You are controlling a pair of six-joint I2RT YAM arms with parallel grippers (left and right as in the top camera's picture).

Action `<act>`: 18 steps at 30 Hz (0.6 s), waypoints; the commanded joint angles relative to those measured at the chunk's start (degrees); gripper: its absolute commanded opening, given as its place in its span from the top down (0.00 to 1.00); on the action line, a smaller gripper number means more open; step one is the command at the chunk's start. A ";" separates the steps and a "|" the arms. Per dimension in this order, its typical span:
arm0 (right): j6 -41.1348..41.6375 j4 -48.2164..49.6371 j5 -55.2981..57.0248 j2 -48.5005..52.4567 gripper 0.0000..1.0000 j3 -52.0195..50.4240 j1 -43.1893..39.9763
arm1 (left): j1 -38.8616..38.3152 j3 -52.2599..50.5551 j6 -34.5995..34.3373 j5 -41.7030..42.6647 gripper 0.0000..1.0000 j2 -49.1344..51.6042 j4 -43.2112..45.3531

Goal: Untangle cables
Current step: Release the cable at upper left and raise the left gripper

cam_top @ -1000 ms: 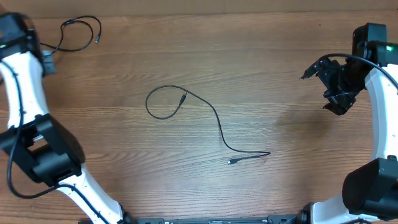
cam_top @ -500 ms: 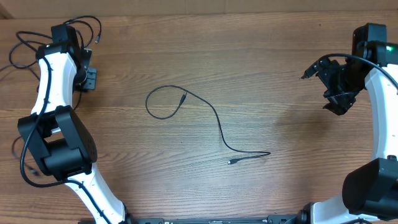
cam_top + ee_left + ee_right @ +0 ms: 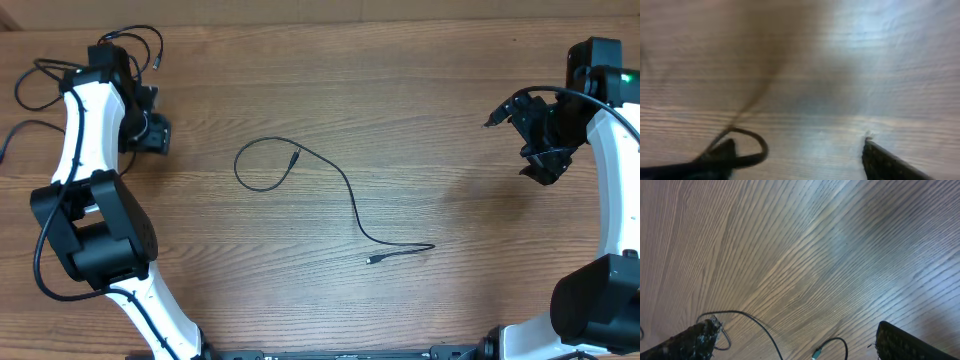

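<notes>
A thin black cable [image 3: 345, 195] lies loose mid-table, a loop at its left end and a plug at its lower right end. Two more black cables lie at the top left: a small coil [image 3: 150, 40] and a loop [image 3: 38, 72] near the left edge. My left gripper [image 3: 153, 132] hovers just in front of the coil and right of the loop, open. In the blurred left wrist view the left gripper [image 3: 797, 145] has bare wood between its jaws and a cable loop [image 3: 757, 150] beside its left finger. My right gripper [image 3: 545, 155] stands open at the far right. The right gripper [image 3: 797, 330] looks over bare wood.
The wooden table [image 3: 450, 100] holds nothing else. The left arm's white links [image 3: 75, 130] run down the left side and partly cover the cables there. The right arm [image 3: 610, 160] stands along the right edge.
The left arm has swung in from the left edge toward the top left and its jaws have gone from shut to open. A cable loop now shows by the left edge. The right arm is still.
</notes>
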 commanded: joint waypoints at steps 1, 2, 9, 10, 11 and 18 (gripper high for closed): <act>0.02 0.00 0.42 0.02 0.00 0.09 -0.11 | -0.42 8.35 -5.33 4.20 0.00 -3.10 0.28; 0.02 0.00 0.39 0.02 0.00 0.09 -0.11 | -0.42 10.19 -6.84 4.46 0.00 -3.45 0.20; 0.02 0.00 0.42 0.02 0.00 0.09 -0.11 | -0.31 18.51 -13.81 4.52 0.00 -5.38 -2.29; 0.02 0.00 0.42 0.02 0.00 0.09 -0.11 | -0.31 18.60 -13.81 4.52 0.00 -5.51 -2.82; 0.02 0.00 0.42 0.02 0.00 0.09 -0.11 | -0.31 18.58 -13.79 4.52 0.00 -5.51 -3.54; 0.02 0.00 0.42 0.02 0.00 0.09 -0.11 | 2.75 18.18 -25.64 1.75 0.00 -4.92 -11.72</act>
